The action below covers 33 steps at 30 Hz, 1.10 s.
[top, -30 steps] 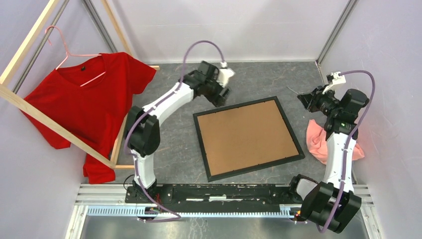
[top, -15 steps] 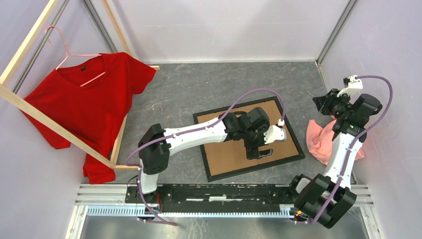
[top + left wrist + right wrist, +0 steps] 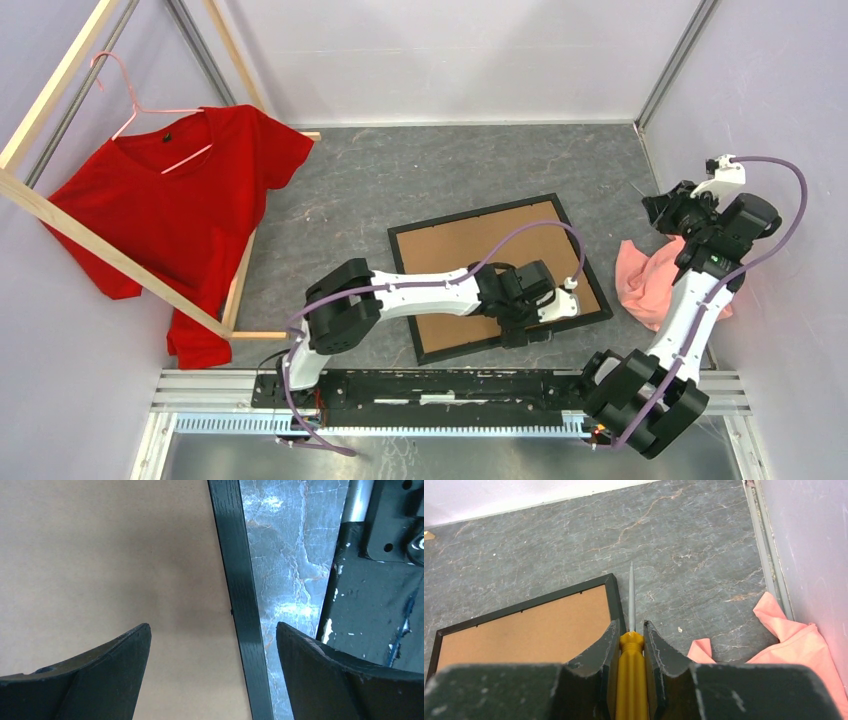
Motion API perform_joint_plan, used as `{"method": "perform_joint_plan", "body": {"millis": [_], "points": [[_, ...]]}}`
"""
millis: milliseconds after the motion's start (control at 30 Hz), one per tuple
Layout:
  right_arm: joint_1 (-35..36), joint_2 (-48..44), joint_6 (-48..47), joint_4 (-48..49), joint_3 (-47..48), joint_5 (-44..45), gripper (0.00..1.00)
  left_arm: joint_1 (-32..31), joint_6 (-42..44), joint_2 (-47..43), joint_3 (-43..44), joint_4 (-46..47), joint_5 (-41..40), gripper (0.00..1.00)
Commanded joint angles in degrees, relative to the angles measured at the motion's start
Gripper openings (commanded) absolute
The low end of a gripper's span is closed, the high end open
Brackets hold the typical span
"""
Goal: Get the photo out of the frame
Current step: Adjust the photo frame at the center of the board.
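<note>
A red T-shirt (image 3: 180, 210) is hung on a pink hanger (image 3: 130, 100) from the wooden rack (image 3: 60, 215) at the left. The black frame (image 3: 470, 214) is laid face down mid-table (image 3: 400, 170), so only its brown backing board (image 3: 450, 260) is shown and the photo is hidden. The left gripper (image 3: 212, 627) is spread wide above the frame's near right rail, nothing gripped. A yellow-handled screwdriver (image 3: 630, 680) is clamped in the right gripper (image 3: 630, 625), raised beyond the frame's right corner. A pink cloth (image 3: 640, 285) is crumpled at the far right.
</note>
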Motion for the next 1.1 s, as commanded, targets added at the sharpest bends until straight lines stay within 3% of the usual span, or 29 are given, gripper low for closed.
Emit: {"method": "perform_joint_plan", "body": {"millis": [0, 133, 333, 567, 933, 1067], "points": [[-1.03, -0.83, 0.42, 1.12, 3.11, 0.57, 0.0, -1.04, -4.09, 2.34, 2.43, 3.4, -1.58, 1.0], [-1.19, -0.89, 0.55, 1.19, 3.2, -0.47, 0.0, -1.69, -5.69, 4.74, 2.55, 5.41, -4.46, 1.0], [-1.38, -1.18, 0.85, 1.46, 3.02, -1.17, 0.0, -1.65, -9.57, 8.34, 3.85, 9.0, -15.2, 1.0], [-1.44, -1.34, 1.26, 1.79, 2.85, -1.91, 0.0, 0.64, -14.61, 15.69, 13.7, 8.51, -26.56, 1.0], [-1.44, -1.59, 2.5, 3.66, 1.63, -2.66, 0.0, 16.14, -26.57, 25.34, 35.6, 1.76, -22.08, 1.0], [-1.37, -1.35, 2.79, 4.05, 1.35, -3.05, 0.0, 19.87, -27.73, 26.19, 43.52, 0.5, -15.47, 1.0]]}}
